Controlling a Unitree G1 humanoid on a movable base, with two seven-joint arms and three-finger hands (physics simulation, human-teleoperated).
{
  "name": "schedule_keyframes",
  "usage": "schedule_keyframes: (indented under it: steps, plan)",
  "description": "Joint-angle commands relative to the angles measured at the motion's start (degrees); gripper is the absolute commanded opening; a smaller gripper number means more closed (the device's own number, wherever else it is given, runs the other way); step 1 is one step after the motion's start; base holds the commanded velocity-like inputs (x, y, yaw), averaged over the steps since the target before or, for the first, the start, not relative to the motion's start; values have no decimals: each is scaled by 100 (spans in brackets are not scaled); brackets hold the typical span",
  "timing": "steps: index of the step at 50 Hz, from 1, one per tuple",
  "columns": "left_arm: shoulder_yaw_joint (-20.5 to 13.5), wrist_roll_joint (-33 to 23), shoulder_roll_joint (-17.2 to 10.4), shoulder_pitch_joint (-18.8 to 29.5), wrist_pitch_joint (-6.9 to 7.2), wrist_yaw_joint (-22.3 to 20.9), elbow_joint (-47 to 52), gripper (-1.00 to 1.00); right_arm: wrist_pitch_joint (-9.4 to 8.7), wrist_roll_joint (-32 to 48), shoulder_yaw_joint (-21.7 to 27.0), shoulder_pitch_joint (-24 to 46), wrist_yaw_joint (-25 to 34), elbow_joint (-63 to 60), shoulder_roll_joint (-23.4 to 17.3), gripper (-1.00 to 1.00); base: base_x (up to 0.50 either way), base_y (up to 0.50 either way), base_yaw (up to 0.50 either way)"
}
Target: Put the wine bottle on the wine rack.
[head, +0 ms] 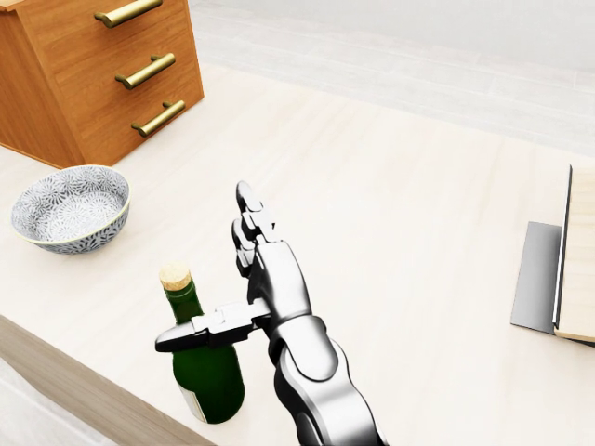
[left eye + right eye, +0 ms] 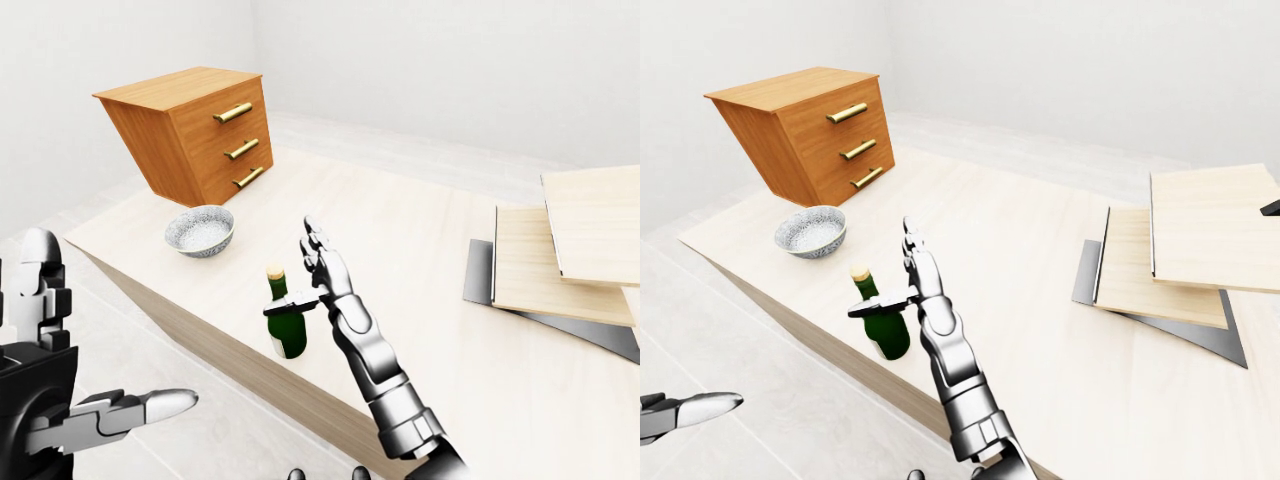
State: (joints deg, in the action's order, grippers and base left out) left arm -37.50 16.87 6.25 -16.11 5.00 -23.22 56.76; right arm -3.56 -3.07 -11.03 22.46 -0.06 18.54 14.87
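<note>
Left hand (image 2: 60,400) low off the surface (image 1: 400,232) edge, fingers spread wide. Corked green wine bottle (image 1: 200,358) upright near that edge, below the patterned bowl (image 1: 70,206). Right hand (image 1: 237,297) wide, thumb crossing the bottle's neck.

Pale wooden bench (image 2: 420,330) carrying an upright green wine bottle (image 1: 206,372) near its lower-left edge, a patterned bowl (image 1: 70,208), a drawer chest (image 2: 190,130) and stacked boards (image 2: 560,250).
</note>
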Motion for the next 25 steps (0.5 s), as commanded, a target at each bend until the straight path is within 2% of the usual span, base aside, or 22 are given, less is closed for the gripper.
schedule_keyframes:
  steps: [1, 7, 19, 20, 25]
  plan:
    - [-38, 9, 12, 2, 0, -31, -33, 100, -51, 92, -134, 95, -24, 107, 174, 100, 0, 0, 0]
    - [-59, 42, -9, 25, 0, -14, -32, 100, -122, 180, -260, -8, -17, 5, 273, 100, 0, 0, 0]
    - [-83, 70, 35, -34, 0, -62, -111, 100, 113, 325, -354, -24, 36, 410, 436, 100, 0, 0, 0]
    - [-75, 64, 50, -49, 0, -73, -120, 100, 59, 338, -369, -13, 28, 374, 462, 100, 0, 0, 0]
    - [-39, 26, 79, -71, 0, -94, -154, 100, 7, 350, -349, 27, 47, 334, 486, 100, 0, 0, 0]
